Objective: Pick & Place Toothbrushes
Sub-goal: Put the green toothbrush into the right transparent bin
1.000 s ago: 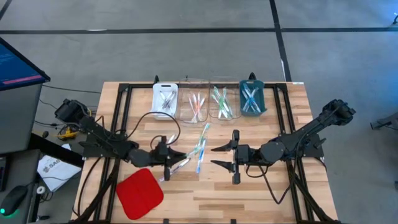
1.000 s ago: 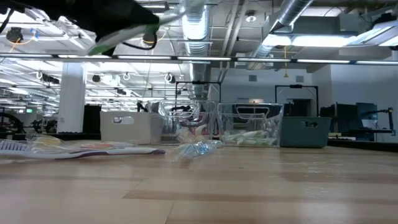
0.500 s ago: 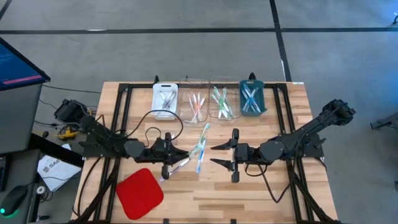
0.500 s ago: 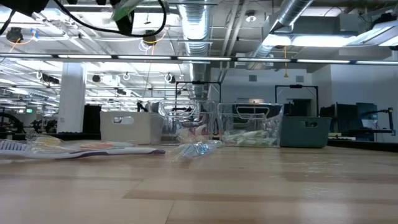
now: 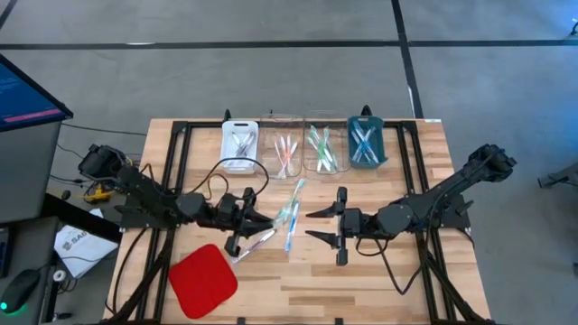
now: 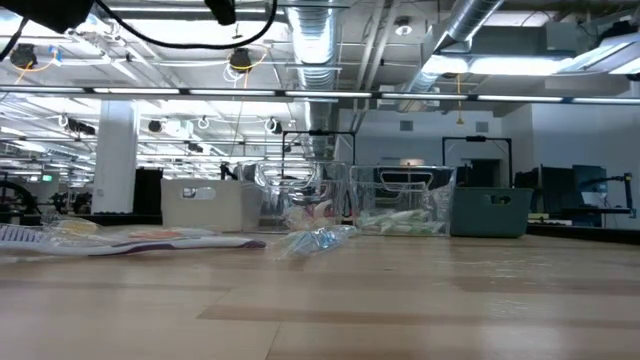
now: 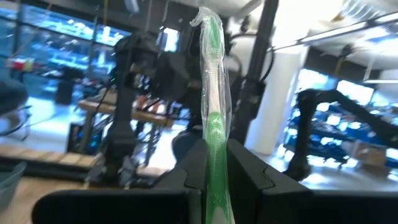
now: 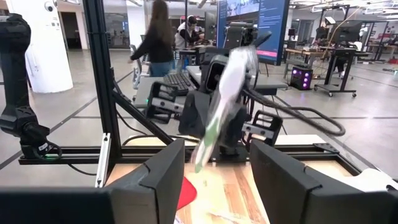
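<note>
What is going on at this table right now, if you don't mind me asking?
The robot is sorting toothbrushes into trays. The left gripper is shut on a green toothbrush, holding it up above the table. The right gripper waits open opposite it. A few loose toothbrushes lie between them.

— What sits at the back of the wooden table [image 5: 379, 280]?

— Four small trays in a row: a white tray [image 5: 240, 144], two clear trays [image 5: 282, 122] [image 5: 323, 119], and a teal tray [image 5: 367, 142] at the right end.

— Anything nearer the front?

— A red square pad [image 5: 203, 281] lies near the front left corner.

— And beyond the table?

— A monitor [image 5: 27, 95] stands off the left side. In the right wrist view a person [image 8: 153, 45] stands in the room behind, near a large screen [image 8: 270, 25].
</note>
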Tool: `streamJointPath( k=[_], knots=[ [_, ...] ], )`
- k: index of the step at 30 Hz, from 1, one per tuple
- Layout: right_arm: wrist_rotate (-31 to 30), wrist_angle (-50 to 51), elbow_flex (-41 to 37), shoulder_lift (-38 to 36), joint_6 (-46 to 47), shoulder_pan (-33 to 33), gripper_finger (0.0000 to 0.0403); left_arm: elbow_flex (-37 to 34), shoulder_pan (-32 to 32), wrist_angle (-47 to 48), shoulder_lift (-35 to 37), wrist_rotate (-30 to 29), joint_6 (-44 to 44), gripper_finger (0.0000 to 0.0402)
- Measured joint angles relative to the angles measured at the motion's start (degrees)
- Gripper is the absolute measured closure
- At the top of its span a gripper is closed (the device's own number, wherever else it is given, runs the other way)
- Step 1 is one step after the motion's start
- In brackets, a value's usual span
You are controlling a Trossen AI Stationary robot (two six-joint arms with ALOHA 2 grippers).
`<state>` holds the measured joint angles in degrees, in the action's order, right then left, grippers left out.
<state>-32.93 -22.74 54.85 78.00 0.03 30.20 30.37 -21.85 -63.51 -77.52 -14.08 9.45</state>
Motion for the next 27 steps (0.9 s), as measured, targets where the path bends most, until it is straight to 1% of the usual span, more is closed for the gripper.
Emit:
streamJointPath(
  k=[4, 9, 13, 15, 23, 27],
  knots=[
    [0.0, 0.0, 0.0, 0.0, 0.0, -0.3, 0.0222, 0.3, 2.1, -3.0, 0.0, 5.6, 0.7, 0.0374],
    [0.0, 0.0, 0.0, 0.0, 2.5, -1.5, 0.0213, 3.3, 4.5, -3.2, 0.0, 13.9, 1.5, 0.0374],
    [0.0, 0.0, 0.0, 0.1, 5.2, -2.6, 0.0204, 6.5, 6.1, -3.3, 0.0, 18.5, 0.8, 0.0374],
    [0.0, 0.0, 0.0, 0.2, 5.9, -2.9, 0.0201, 7.7, 7.0, -3.3, 0.0, 19.9, 0.2, 0.0374],
    [0.0, 0.0, 0.0, 0.1, 5.9, -3.0, 0.0193, 8.5, 9.6, -3.0, -0.1, 19.7, -0.5, 0.0374],
    [-0.1, -2.0, 0.1, 1.9, 4.6, -3.3, 0.0193, 8.7, 10.0, -3.0, -2.0, 15.5, -0.7, 0.0374]
  ],
)
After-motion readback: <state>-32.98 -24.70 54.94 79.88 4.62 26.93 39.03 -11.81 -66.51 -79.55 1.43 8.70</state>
